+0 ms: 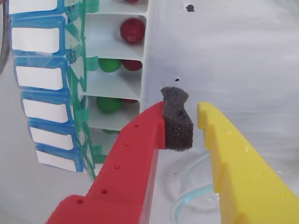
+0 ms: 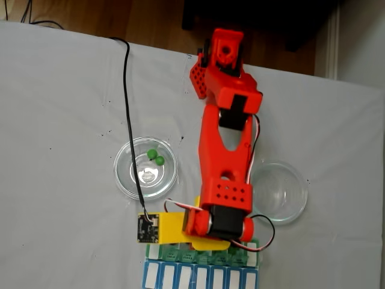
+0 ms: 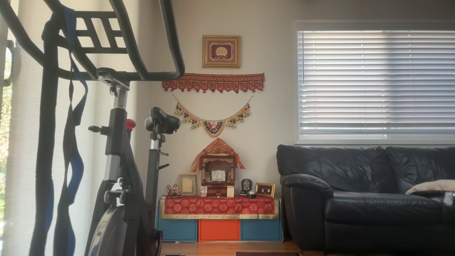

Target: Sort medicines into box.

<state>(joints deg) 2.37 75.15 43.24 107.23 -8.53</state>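
- In the wrist view the gripper [image 1: 195,125] sits nearest: two chunky plastic fingers, one red [image 1: 135,154] and one yellow [image 1: 233,154], parted by a clear gap and grasping nothing. A block of dark grey foam [image 1: 176,122] is stuck to the red fingertip.
- Just beyond the red finger lies the box [image 1: 145,60], a smooth white plastic organiser with its translucent green lids [image 1: 77,91] swung open.
- Its open compartments hold round glossy medicines: two green balls [image 1: 109,64] fully seen, a sliver of a third green lower down, one full dark red ball [image 1: 132,30], plus red slivers in three other cells.
- Beside the box runs a blue-framed row [image 1: 39,77] of white-lidded cells; six lids show here.
- In the fixed view the box [image 2: 204,255] lies at the near edge of the white tablecloth [image 2: 60,120], under the red arm [image 2: 225,144].
- Two round clear glass dishes stand mid-table: the left dish [image 2: 123,174] holds two green balls [image 2: 156,157]; the right dish [image 2: 295,192] shows nothing inside.
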